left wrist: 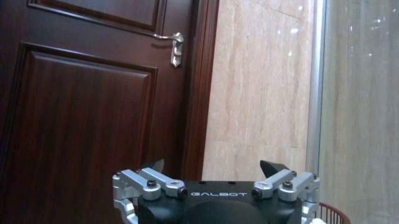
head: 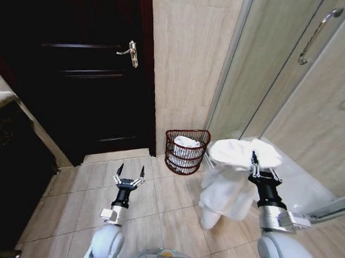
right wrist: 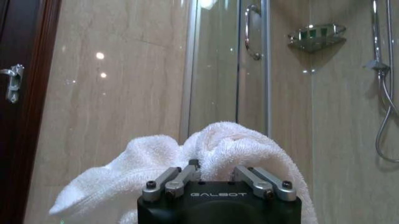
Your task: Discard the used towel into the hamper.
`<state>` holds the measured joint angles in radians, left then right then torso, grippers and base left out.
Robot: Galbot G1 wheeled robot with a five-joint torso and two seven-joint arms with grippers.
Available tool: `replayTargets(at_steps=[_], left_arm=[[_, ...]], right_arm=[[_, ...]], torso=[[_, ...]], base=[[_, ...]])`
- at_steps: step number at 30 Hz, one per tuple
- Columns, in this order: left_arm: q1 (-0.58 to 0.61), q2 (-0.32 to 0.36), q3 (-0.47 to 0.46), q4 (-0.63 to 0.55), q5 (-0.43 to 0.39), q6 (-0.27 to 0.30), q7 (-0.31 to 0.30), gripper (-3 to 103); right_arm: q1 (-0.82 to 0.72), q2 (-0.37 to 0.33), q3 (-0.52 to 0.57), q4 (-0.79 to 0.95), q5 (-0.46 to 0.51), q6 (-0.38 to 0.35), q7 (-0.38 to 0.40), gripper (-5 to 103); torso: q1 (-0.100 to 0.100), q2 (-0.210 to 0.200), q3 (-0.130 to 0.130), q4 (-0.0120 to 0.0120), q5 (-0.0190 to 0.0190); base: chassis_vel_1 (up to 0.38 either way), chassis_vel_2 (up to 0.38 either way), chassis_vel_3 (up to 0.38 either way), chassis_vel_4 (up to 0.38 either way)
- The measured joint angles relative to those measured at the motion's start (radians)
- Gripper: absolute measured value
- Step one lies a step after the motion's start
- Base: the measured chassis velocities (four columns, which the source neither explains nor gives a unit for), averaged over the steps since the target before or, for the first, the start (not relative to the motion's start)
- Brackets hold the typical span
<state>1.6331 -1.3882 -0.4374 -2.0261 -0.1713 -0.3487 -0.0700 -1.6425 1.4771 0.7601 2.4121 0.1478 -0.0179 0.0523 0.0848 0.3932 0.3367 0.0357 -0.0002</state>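
One white towel point(head: 230, 178) hangs bunched over and below the right gripper point(head: 255, 166), which pinches its top fold so the loose cloth drapes clear of the tiled floor point(head: 156, 209) for carrying. One wire hamper point(head: 186, 151), already holding white cloth, stands ahead of that gripper and toward the robot's left, against the wall beside the dark door point(head: 89, 67). The left gripper point(head: 129, 176), fingers spread and empty, waits low, left of the hamper.

Bathroom's evenly lit from overhead; my head view bends straight lines toward its edges, w/ the dark door point(head: 94, 73) nearly black at left. Small ceiling-light glints dot the glossy wall tile point(right wrist: 112, 93) & the shower glass point(right wrist: 215, 60). Wrist views look sharp.
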Motion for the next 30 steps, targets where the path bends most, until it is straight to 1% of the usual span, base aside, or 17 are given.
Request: replayTargets(at_steps=[9, 11, 17, 30], left_arm=[[-0.002, -0.001, 0.0, 0.0, 0.0, -0.003, 0.0, 100], [-0.001, -0.002, 0.002, -0.002, 0.0, 0.009, -0.004, 100], [0.011, -0.002, 0.003, -0.002, 0.007, 0.011, -0.004, 100], [0.011, -0.006, -0.002, 0.0, 0.013, 0.017, -0.016, 100]], right_arm=[[-0.003, -0.006, -0.002, 0.001, 0.007, 0.005, -0.021, 18], [0.001, -0.016, -0.003, 0.005, 0.018, 0.005, -0.029, 18], [0.013, -0.034, -0.004, 0.007, 0.028, -0.008, -0.04, 18], [0.023, -0.04, -0.003, -0.004, 0.037, -0.012, -0.056, 18]], torso=[[0.0, 0.0, 0.0, 0.0, 0.0001], [0.0, 0.0, 0.0, 0.0, 0.0001], [0.0, 0.0, 0.0, 0.0, 0.0002], [0.0, 0.0, 0.0, 0.0001, 0.0001]], base=[[0.0, 0.0, 0.0, 0.0], [0.0, 0.0, 0.0, 0.0], [0.0, 0.0, 0.0, 0.0], [0.022, 0.022, 0.024, 0.025]])
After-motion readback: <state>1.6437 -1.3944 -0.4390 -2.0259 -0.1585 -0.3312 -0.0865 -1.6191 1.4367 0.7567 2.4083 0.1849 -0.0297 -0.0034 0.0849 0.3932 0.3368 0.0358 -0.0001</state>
